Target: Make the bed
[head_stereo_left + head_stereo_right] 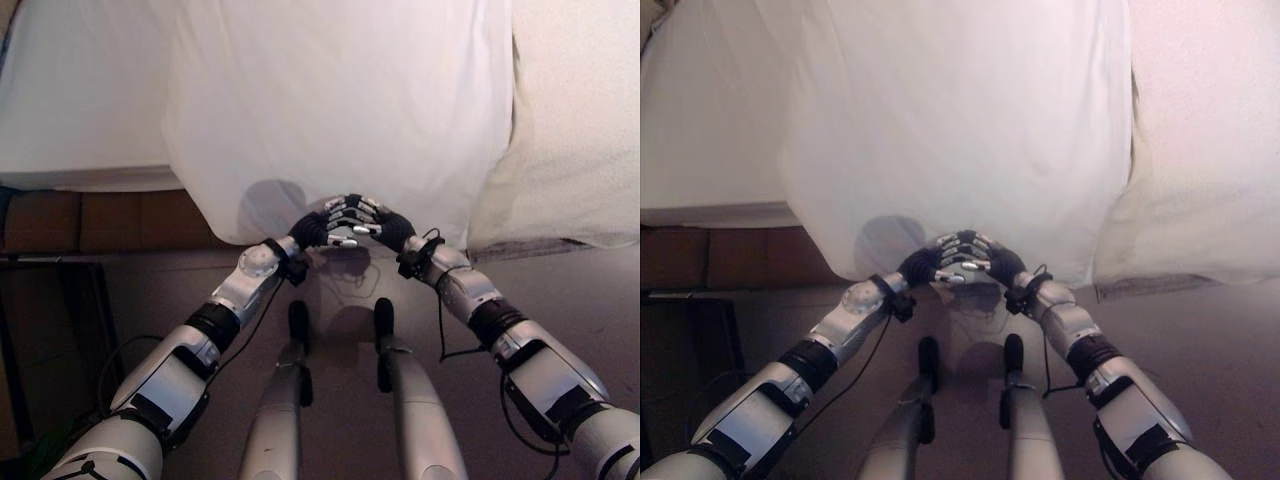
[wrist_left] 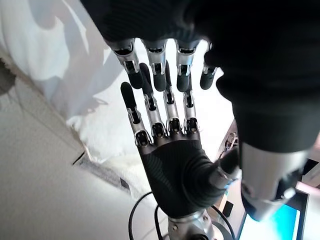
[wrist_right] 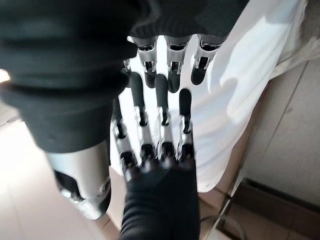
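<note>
**Two robot hands meet at the edge of the sheet**

Closest to the robot, both arms reach forward and come together in the middle. The left robot hand (image 1: 330,224) and the right robot hand (image 1: 372,222) are fingertip to fingertip, just at the bottom edge of the hanging white sheet (image 1: 340,110). Each wrist view looks along its own hand at the other hand facing it, and all the fingers are straight and spread. Both robot hands are open and hold nothing. No cloth is pinched between them.

Below the hands is the floor (image 1: 200,290).

The white sheet hangs down over the side of the bed (image 1: 80,100) and covers its middle. Its bottom edge is right by the fingertips, so the hands look ready to take hold of it there. I think grabbing that edge is the step to come, because the sheet must be lifted or pulled to lie flat.

To the right lies a thicker, cream blanket (image 1: 570,130), also drooping over the side. Farther back the bed's white top is bare.
</note>
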Available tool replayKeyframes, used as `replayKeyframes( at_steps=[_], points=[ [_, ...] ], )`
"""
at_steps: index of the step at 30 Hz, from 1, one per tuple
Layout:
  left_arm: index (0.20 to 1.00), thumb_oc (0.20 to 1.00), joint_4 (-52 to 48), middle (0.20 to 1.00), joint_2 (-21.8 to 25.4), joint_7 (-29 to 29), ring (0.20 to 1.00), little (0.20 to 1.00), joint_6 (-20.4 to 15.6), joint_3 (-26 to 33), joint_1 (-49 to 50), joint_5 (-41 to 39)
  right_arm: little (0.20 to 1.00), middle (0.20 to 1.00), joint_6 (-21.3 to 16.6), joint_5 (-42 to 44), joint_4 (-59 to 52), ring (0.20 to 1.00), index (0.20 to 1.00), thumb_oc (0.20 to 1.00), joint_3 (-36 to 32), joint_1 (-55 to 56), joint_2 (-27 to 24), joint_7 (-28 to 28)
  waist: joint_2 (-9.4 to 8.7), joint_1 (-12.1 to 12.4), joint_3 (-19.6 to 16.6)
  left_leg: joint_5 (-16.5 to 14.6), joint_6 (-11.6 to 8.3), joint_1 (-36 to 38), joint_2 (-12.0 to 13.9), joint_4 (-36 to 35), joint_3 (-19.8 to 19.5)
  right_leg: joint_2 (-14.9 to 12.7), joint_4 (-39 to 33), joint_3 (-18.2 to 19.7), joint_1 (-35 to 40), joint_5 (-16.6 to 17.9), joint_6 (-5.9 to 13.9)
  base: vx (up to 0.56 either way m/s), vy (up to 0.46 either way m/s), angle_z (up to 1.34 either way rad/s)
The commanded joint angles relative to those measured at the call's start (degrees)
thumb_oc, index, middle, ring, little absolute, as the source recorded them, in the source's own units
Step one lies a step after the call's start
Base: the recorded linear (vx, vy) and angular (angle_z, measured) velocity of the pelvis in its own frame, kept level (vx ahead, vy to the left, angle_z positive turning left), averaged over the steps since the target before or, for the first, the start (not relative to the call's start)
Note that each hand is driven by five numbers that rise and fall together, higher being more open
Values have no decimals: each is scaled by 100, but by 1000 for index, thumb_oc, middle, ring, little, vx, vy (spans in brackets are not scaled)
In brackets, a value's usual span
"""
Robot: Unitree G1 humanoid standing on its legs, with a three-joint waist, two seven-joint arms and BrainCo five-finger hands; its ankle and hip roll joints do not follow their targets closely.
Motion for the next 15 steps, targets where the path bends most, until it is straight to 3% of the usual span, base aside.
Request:
replayKeyframes(
  at_steps=[1, 7, 9, 14, 15],
  points=[
    [1000, 1000, 388, 1000, -27, 716, 1000, 1000, -436, 429, -625, 354, 1000, 1000, -38, 510, 69, 1000, 1000, 1000, -16, -446, 161, 158, -109, -8, -283, -591, -271, -735, 222, 1213, -60, -185, 283, 361, -450, 40, 504, -66, 3, 4],
    [1000, 1000, 1082, 1000, 266, 1535, 1000, 1000, -493, 266, -1549, 873, 1000, 1000, -274, 935, 860, 1000, 1000, 1000, -86, -1473, 290, -444, -106, 18, -302, -822, -282, -1431, 286, 1986, -84, -187, 934, 360, -1105, -110, 457, -38, 10, 0],
    [1000, 1000, 1605, 1000, 332, 1834, 1000, 1000, -522, 290, -2026, 723, 1000, 1000, -279, 1011, 1452, 1000, 1000, 1000, -44, -2045, 278, -726, -131, 35, -285, -886, -281, -1711, 292, 2253, -83, -215, 1189, 357, -1384, -177, 450, -21, 12, 0],
    [1000, 1000, 2433, 1000, 373, 2108, 1000, 1000, -431, 296, -2508, 676, 1000, 1000, -305, 733, 2425, 1000, 1000, 1000, -29, -2657, 115, -1143, -143, 33, -239, -958, -262, -1887, 312, 2407, -44, -250, 1305, 357, -1554, -224, 454, 0, 0, 0],
    [1000, 1000, 2729, 1000, 404, 2384, 1000, 1000, -335, 401, -2641, 739, 1000, 1000, -302, 587, 2743, 1000, 1000, 1000, -122, -2770, -14, -1409, -131, 42, -190, -986, -255, -1868, 302, 2418, -49, -256, 1330, 339, -1525, -250, 453, -18, 14, -5]
  ],
)
